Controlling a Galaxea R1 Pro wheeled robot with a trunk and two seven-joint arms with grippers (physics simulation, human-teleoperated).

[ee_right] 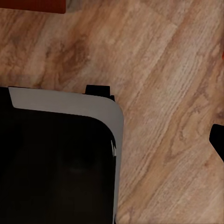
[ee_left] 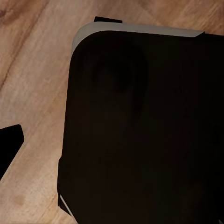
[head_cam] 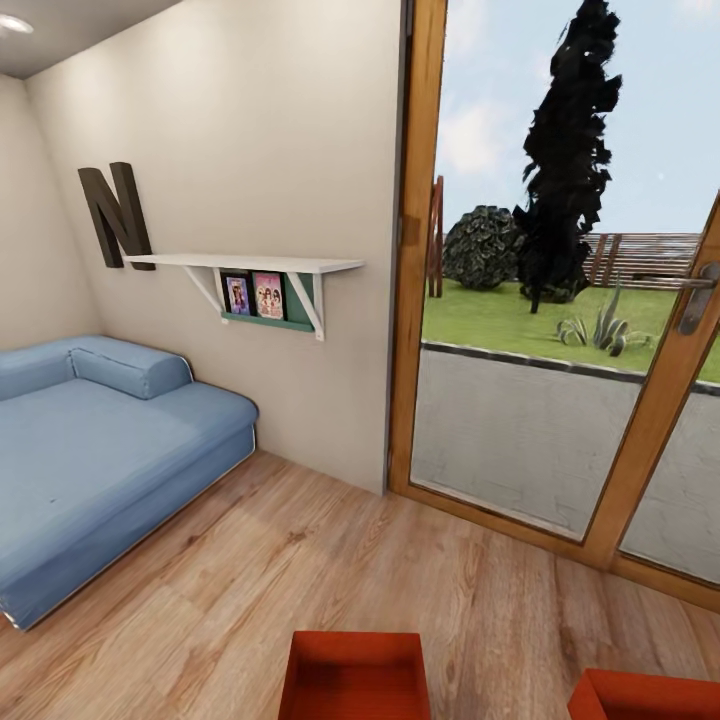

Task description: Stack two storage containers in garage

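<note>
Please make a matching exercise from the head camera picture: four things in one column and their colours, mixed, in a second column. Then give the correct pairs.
Things:
1. sofa
2. storage containers
3. wall shelf
4. letter N on the wall

Colours:
A. white
B. dark brown
C. blue
D. orange-red

Pairs: 1-C, 2-D, 3-A, 4-B
</note>
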